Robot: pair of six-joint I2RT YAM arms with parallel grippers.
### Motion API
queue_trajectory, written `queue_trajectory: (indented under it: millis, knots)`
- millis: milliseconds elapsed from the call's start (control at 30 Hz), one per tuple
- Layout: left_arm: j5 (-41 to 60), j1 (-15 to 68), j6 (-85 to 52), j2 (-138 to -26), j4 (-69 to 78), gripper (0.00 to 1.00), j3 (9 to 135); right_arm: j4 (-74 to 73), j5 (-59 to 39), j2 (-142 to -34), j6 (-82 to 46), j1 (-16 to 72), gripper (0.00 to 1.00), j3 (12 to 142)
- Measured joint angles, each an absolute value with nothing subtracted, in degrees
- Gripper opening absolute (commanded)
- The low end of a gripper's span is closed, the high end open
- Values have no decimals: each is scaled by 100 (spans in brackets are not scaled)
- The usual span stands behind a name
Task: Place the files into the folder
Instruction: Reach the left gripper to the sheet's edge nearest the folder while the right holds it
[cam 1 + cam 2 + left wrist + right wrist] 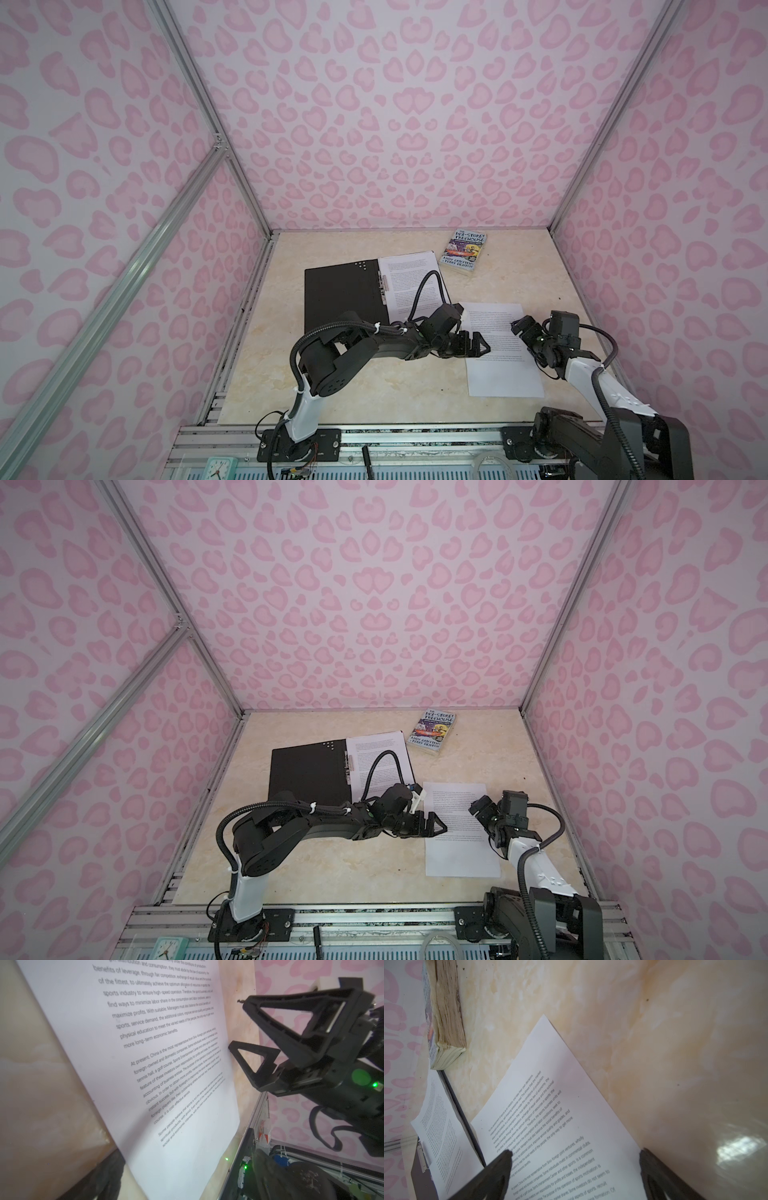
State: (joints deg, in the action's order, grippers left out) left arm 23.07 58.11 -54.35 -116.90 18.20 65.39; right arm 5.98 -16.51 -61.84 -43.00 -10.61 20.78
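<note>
Right wrist view: right gripper (576,1152) spread wide over loose sheet (560,1084).
We see left gripper (478,345) also wide, at that sheet's edge; folder (340,295) lies open on tabletop (374,386).

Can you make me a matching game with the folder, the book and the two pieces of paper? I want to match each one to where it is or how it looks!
Things:
1. folder
2. book
3. near sheet
4. far sheet

Places or states:
A. lying in the folder, beside its clip
B. open, black inside facing up
C. closed, farthest back on the table
D. flat on the table, outside the folder

Right pairs: 1-B, 2-C, 3-D, 4-A
</note>
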Motion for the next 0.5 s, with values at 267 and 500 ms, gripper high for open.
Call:
queue_trajectory:
  millis: [267, 500]
  knots:
    - [2163, 5835, -5756, -11677, 2919, 97, 6003, 320, -1706, -6226, -4316, -1000, 95, 1949]
    - [2078, 5835, -6119, -11653, 3570, 100, 5701, -137, -1826, -6423, -4416, -974, 94, 1892]
